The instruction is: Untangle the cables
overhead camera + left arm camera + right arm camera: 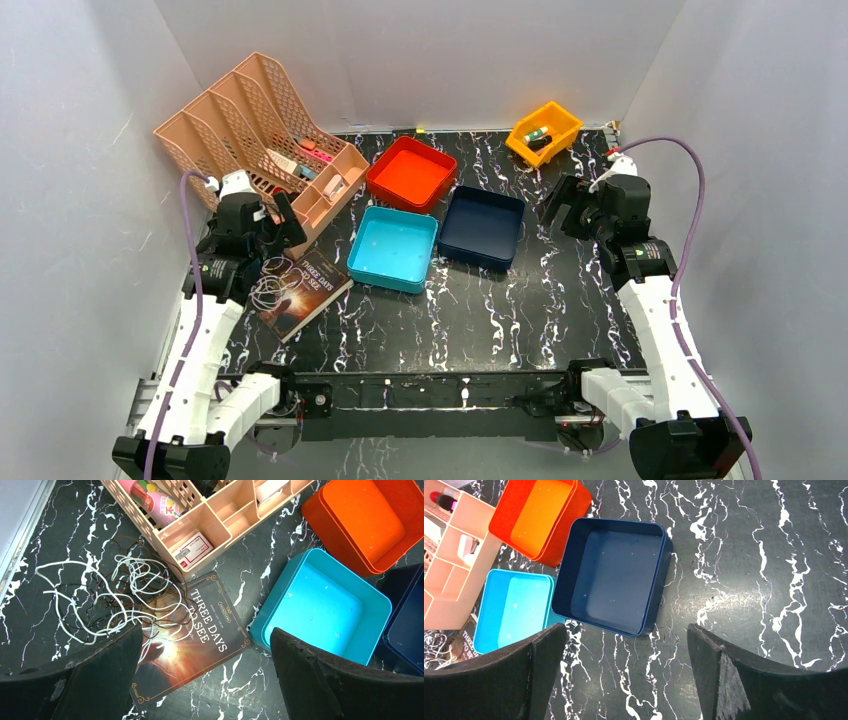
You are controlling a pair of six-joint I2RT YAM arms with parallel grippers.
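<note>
On the black, white-veined marble bench (pixel 500 310), near the left side, lies a dark paperback book with a glowing cover (pixel 200 635). A loose tangle of thin white, black and reddish-brown cables (pixel 115 595) sprawls on the bench at the book's left, with some loops lying over its edge. The left gripper (pixel 205 630) hangs above the book, spread wide and holding nothing. Just beyond sit a teal square plastic tray (pixel 395 248) and, to its right, a navy square plastic tray (pixel 482 225). The right gripper (pixel 626 626) hovers by the navy tray's right side, likewise spread and empty. Farther back stand a red-orange square tray (pixel 410 172), a pink mesh desk organizer (pixel 250 110) at far left, and a small yellow bin (pixel 570 122) at far right.
</note>
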